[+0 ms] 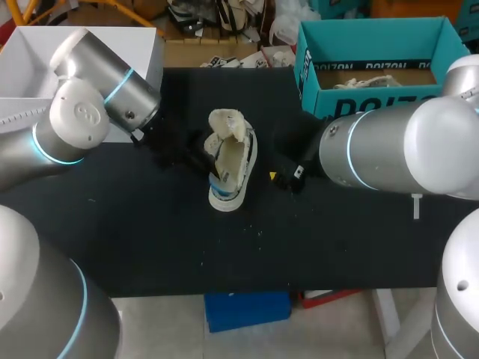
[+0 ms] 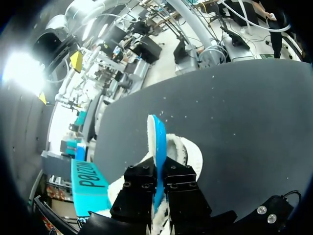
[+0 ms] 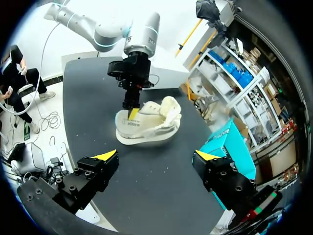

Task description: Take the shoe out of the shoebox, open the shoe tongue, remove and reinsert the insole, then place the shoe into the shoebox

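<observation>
A cream shoe (image 1: 230, 161) lies on the black table (image 1: 150, 232), its tongue end lifted toward the back. My left gripper (image 3: 132, 112) comes down over the heel end. In the left wrist view it (image 2: 159, 172) is shut on a thin blue and white edge (image 2: 156, 137) of the shoe (image 2: 188, 152); whether that edge is heel wall or insole I cannot tell. My right gripper (image 3: 159, 156) stands wide open with nothing between its fingers, a short way from the shoe (image 3: 146, 125). It (image 1: 283, 176) hangs to the shoe's right. The teal shoebox (image 1: 374, 97) stands at the back right.
A white box (image 1: 22, 67) stands at the back left, behind my left arm. The teal shoebox (image 3: 230, 142) is close beside my right gripper's outer finger. Bare black table lies in front of the shoe, toward the near edge.
</observation>
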`<state>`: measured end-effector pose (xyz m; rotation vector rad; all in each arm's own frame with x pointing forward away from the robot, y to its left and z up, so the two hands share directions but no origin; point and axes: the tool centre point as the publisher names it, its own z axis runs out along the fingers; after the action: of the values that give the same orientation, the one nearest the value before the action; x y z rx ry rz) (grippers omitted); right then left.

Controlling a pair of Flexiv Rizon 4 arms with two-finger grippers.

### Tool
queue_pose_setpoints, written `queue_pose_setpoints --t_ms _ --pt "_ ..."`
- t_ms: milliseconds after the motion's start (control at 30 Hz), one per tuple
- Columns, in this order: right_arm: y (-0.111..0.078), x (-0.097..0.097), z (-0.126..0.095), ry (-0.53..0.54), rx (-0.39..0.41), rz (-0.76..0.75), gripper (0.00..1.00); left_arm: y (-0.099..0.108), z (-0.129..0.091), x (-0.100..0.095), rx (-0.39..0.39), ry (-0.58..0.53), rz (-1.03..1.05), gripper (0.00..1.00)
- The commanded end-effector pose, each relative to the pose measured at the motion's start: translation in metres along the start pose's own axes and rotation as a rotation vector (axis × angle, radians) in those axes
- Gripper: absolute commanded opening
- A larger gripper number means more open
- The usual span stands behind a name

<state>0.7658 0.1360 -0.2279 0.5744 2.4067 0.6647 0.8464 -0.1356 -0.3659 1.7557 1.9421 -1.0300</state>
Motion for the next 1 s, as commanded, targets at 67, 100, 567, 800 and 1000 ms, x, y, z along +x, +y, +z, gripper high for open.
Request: queue_pose_setpoints --t_ms 67,100,567,800,1000 --pt "0.0 0.001 0.002 -0.001 -0.001 0.001 1.0 0.004 0.005 -0.008 -0.013 0.012 -0.005 0.0" --pt "0.0 0.001 0.002 -0.001 -0.001 0.001 1.0 0.006 0.005 -0.008 -0.019 0.016 -0.007 0.0" --pt "0.0 0.001 0.002 -0.001 -0.001 0.001 1.0 0.03 0.009 -0.01 -0.065 0.053 -0.04 0.0" --pt "0.0 0.001 0.002 -0.001 -0.001 0.001 1.0 0.042 0.013 -0.011 -0.087 0.073 -0.061 0.0" --pt "0.0 0.001 0.002 -0.001 -0.001 0.001 1.0 0.048 0.015 -0.011 -0.107 0.09 -0.079 0.0"
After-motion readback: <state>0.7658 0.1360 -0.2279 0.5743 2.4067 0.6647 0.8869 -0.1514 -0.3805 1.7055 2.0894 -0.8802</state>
